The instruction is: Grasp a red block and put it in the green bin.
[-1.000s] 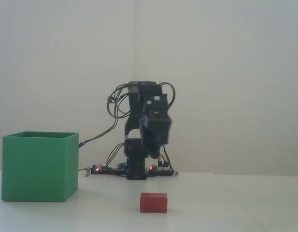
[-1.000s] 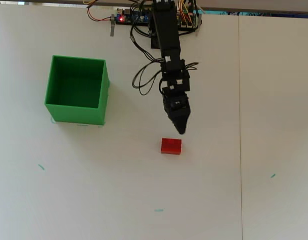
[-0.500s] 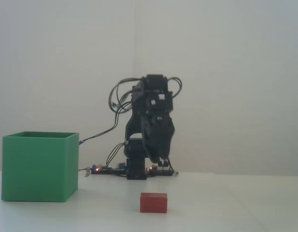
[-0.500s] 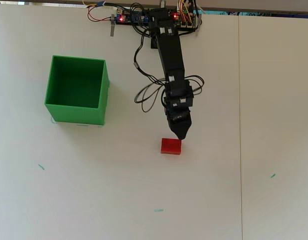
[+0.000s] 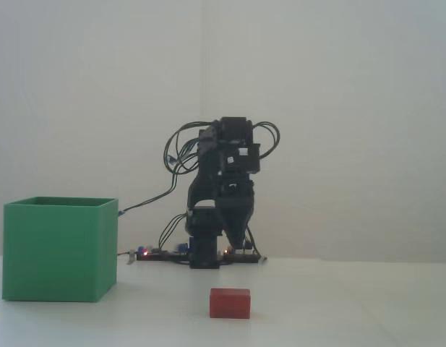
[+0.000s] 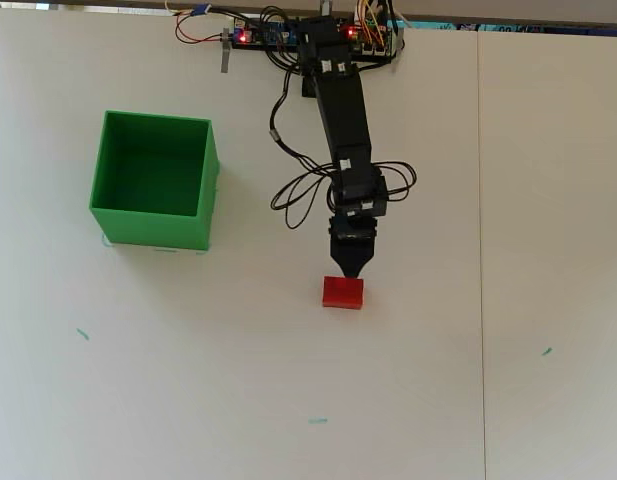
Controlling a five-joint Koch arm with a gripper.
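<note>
The red block (image 6: 343, 292) lies flat on the white table, and it also shows in the fixed view (image 5: 230, 303) near the front. The green bin (image 6: 153, 180) stands open-topped to the block's left; the fixed view shows it (image 5: 58, 249) as far taller than the block. My gripper (image 6: 350, 270) hangs on the black arm, pointing down towards the block's far edge. In the fixed view it (image 5: 237, 237) is raised above the table behind the block. Its jaws taper to one tip with no gap and hold nothing.
The arm's base (image 6: 328, 40) with circuit boards and wires sits at the table's far edge. A seam in the table (image 6: 480, 250) runs down the right side of the overhead view. Small green marks (image 6: 82, 334) dot the surface.
</note>
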